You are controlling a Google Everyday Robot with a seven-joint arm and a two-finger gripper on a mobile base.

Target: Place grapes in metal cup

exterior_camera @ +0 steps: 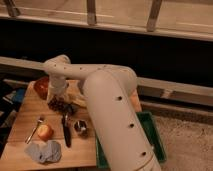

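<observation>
Our gripper is right over the grapes on the table | we cannot tell if it grips them | the metal cup stands near, front-right of the grapes | we count one bunch, one cup, one arm

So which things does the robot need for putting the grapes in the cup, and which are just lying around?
For the job:
- grapes
- metal cup
- gripper, down at the grapes, beside the red bowl

Just lying about:
- red bowl
- orange fruit
- grey cloth
- dark tool
- green bin
</observation>
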